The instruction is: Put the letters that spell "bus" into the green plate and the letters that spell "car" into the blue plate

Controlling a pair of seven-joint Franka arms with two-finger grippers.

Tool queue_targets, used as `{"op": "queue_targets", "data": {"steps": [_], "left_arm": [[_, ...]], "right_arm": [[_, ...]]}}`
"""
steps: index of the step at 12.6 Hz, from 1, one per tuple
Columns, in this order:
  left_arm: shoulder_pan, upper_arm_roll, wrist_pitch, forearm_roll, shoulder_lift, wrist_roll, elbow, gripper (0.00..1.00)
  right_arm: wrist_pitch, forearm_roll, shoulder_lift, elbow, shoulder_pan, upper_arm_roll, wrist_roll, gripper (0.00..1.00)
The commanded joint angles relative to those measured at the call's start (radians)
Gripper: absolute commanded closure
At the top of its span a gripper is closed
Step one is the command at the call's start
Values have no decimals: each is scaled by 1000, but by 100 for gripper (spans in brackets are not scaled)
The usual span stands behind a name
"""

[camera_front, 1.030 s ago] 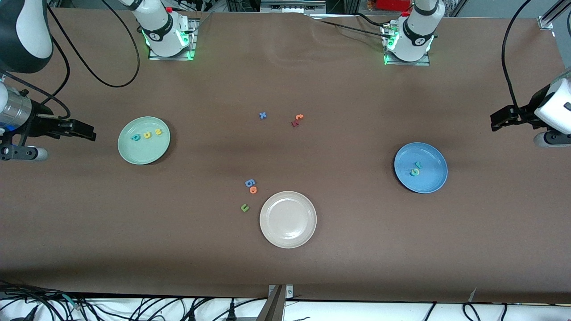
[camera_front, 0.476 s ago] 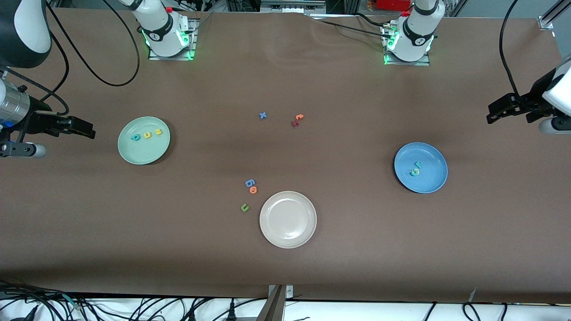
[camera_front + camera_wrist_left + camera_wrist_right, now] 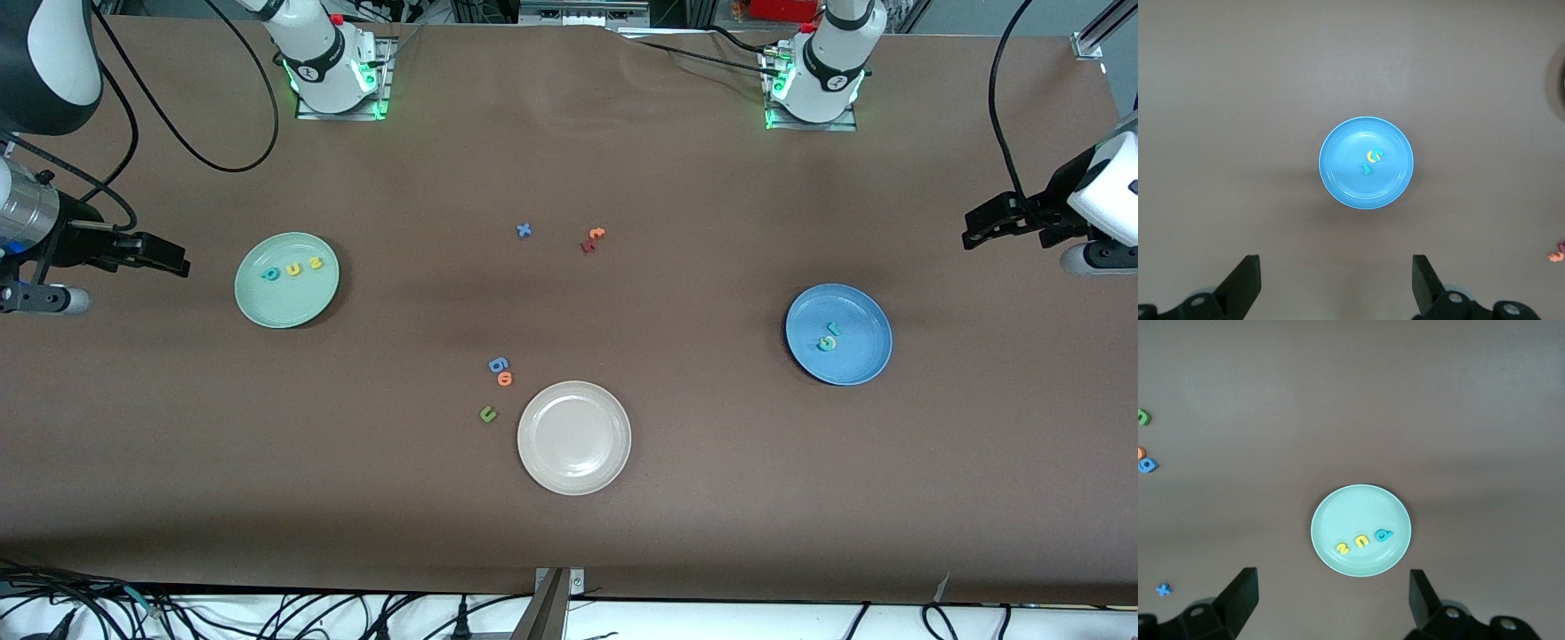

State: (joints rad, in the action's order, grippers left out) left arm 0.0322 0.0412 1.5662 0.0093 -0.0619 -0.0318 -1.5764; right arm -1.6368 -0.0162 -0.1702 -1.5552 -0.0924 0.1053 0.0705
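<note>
Green plate [image 3: 286, 280] toward right arm's end of worktop [image 3: 676, 498], holding teal b [image 3: 270, 274], yellow u [image 3: 292, 269], yellow s [image 3: 315, 263]. Blue plate [image 3: 838, 334] toward left arm's end, holding teal c [image 3: 827, 343], yellow a [image 3: 1372, 156], teal r [image 3: 833, 328]. Right pincer [image 3: 169, 260] open, empty, beside green plate. Left pincer [image 3: 982, 229] open, empty, above worktop near blue plate. No brand legible.
</note>
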Motion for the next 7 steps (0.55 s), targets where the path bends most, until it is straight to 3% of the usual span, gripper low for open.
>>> {"op": "queue_targets", "data": {"steps": [1, 7], "left_arm": [[3, 8, -3, -29, 4, 21, -5, 0], [3, 6, -2, -31, 4, 21, -4, 0]], "right_arm": [[11, 13, 17, 0, -1, -4, 25, 0], [18, 12, 15, 0, -1, -4, 25, 0]]}}
